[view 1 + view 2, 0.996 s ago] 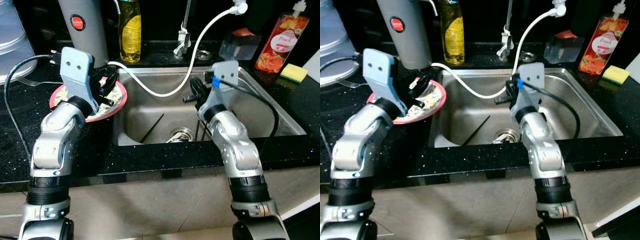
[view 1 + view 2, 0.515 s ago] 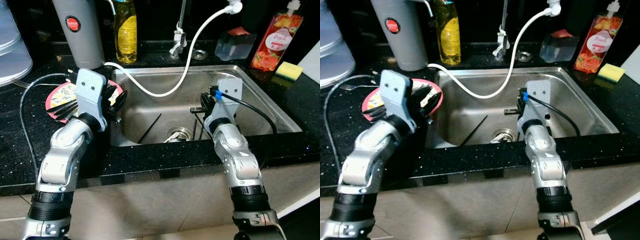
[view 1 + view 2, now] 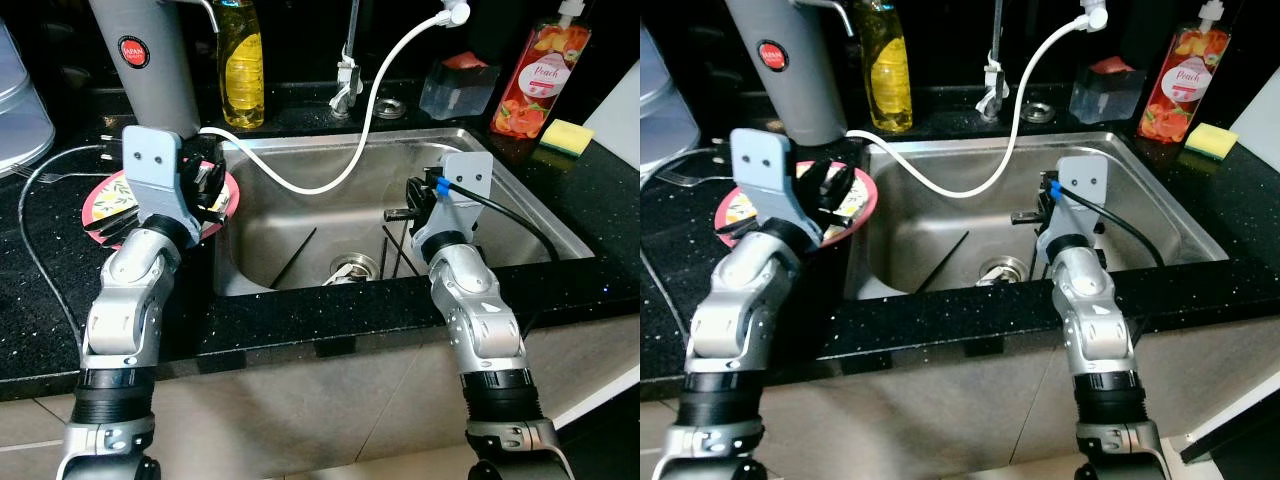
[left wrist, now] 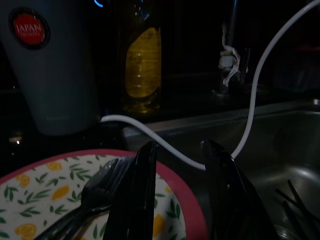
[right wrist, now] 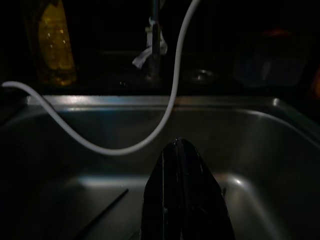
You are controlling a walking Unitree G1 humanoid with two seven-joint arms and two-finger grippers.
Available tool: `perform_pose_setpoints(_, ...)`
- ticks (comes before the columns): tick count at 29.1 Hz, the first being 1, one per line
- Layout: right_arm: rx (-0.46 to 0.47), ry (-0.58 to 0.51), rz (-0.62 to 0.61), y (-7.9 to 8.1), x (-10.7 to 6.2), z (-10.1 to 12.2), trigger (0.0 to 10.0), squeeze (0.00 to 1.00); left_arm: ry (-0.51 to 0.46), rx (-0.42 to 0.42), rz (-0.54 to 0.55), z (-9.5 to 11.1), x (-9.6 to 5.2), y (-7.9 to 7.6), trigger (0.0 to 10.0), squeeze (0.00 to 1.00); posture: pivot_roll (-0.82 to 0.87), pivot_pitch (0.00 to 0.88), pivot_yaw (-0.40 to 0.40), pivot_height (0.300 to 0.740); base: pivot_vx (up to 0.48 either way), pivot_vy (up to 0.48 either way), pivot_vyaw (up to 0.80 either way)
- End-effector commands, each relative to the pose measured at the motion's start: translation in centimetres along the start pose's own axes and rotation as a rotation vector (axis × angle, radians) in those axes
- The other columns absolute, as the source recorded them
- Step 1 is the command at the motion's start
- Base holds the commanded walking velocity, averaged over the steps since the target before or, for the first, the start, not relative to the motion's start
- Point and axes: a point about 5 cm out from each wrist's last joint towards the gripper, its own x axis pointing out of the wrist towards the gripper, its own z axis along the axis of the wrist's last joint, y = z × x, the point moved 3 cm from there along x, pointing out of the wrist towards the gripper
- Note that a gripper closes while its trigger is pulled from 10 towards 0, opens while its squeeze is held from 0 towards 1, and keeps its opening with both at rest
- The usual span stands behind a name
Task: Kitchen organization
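A pink-rimmed plate (image 3: 100, 192) with a lemon pattern lies on the black counter, left of the sink. A black spoon and fork rest on it. My left gripper (image 3: 208, 187) hovers open just above the plate's sink-side rim, with nothing between its fingers (image 4: 137, 200). My right gripper (image 3: 402, 213) is shut and empty, held over the right half of the steel sink (image 3: 520, 205). In the right wrist view its fingers (image 5: 179, 200) are pressed together above the basin. Thin black sticks (image 3: 297, 258) lie in the sink near the drain (image 3: 346, 267).
A white hose (image 3: 345, 165) loops from the tap across the sink to the counter. A grey flask (image 3: 150, 60), a yellow soap bottle (image 3: 240, 65), a clear box (image 3: 455, 90), a peach bottle (image 3: 527, 80) and a sponge (image 3: 563, 133) line the back. A fork (image 3: 25, 172) lies far left.
The camera has shifted, so the whole scene sits differently. My left gripper has come down a little near the plate's sink-side rim. The right gripper has stayed shut over the sink.
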Motion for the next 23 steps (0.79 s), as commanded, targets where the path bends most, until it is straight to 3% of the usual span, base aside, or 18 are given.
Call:
perform_pose_setpoints(1, -0.004, -0.017, -0.005, -0.3, 0.2, 0.3, 10.0, 0.0, 0.004, -0.007, 0.016, -0.5, 0.0, 0.1, 10.0, 0.0, 0.05, 0.0, 0.008, 0.74, 0.0, 0.0, 0.0)
perform_pose_setpoints(8, 0.004, -0.043, -0.005, 0.1, 0.4, 0.9, 10.0, 0.0, 0.0, -0.009, 0.038, -0.8, 0.8, 0.1, 10.0, 0.0, 0.04, 0.0, 0.01, 0.74, 0.0, 0.0, 0.0)
perform_pose_setpoints(12, -0.003, -0.035, 0.023, 0.2, 0.3, 0.7, 10.0, 0.0, -0.004, 0.001, 0.074, -0.9, 1.0, 1.2, 10.0, 0.0, 0.06, 0.0, -0.009, 0.74, 0.0, 0.0, 0.0)
perform_pose_setpoints(23, -0.014, -0.057, 0.012, 0.0, 0.5, 1.3, 10.0, 0.0, 0.02, 0.023, 0.02, -1.3, 0.7, 1.2, 10.0, 0.0, 0.03, 0.0, 0.023, 0.74, 0.0, 0.0, 0.0)
